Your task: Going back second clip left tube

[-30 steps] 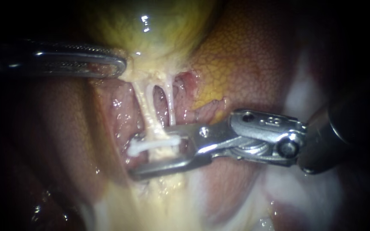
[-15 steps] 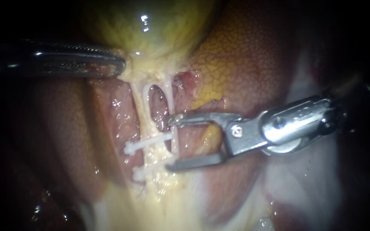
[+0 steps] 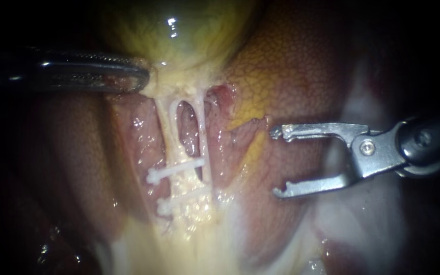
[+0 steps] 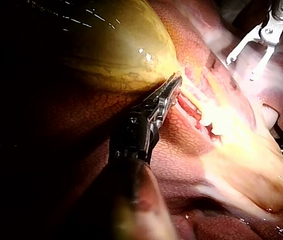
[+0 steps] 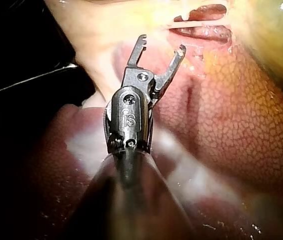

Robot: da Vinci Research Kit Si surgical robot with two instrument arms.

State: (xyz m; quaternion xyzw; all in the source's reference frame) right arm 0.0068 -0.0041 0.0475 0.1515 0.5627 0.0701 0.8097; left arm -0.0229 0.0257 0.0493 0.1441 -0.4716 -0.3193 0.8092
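Right instrument [image 3: 277,163]: nearest the endoscope, shaft entering from the right. Its jaws stand wide apart and hold nothing, with both tips pointing toward the left tube [image 3: 168,127] but well clear of it to its right, over bare liver [image 3: 301,66]. The left tube is a pale strand running down from the gallbladder neck into yellowish tissue. Upper clip [image 3: 176,169]: white, lying across the lower part of the left tube, tilted, seated. Lower clip [image 3: 182,200]: white, across the left tube just below the upper clip and roughly parallel to it, the two apart. Right tube [image 3: 202,127]: a thinner strand just right of the left tube, with a dark window of tissue between them. Left instrument [image 3: 138,76]: up and to the left of the left tube's top end, with its jaws closed together on pale tissue at the neck of the gallbladder [image 3: 179,30]. The gallbladder is yellow-green and sits farthest back, above the left tube.
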